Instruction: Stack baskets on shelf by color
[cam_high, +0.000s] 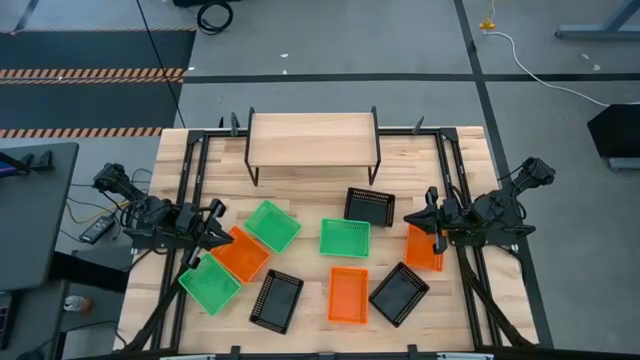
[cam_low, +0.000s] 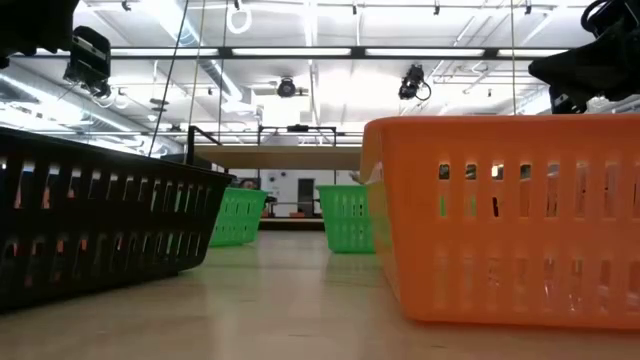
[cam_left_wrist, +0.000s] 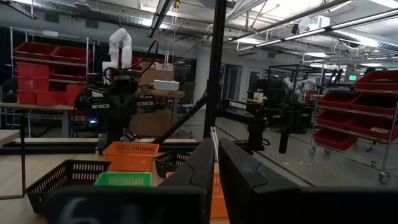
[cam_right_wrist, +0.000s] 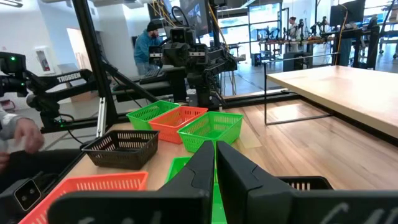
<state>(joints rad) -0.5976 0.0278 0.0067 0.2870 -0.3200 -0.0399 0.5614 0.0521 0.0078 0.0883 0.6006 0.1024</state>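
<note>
All nine baskets (cam_high: 345, 238) lie scattered on the table (cam_high: 470, 150), so the shelf (cam_high: 313, 138) stands bare. Both the left gripper (cam_high: 215, 228) and right gripper (cam_high: 418, 217) hover with fingers closed on nothing, probably because sorting hasn't begun

Baskets (cam_high: 349, 237) are showing perforated matt plastic; the shelf (cam_high: 313, 139) and worktop (cam_high: 455, 300) are showing pale smooth wood, legs thin black metal.

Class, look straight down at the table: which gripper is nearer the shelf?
Right. The right gripper sits just off the shelf's right end; the left gripper sits farther out, beyond its left end.
</note>
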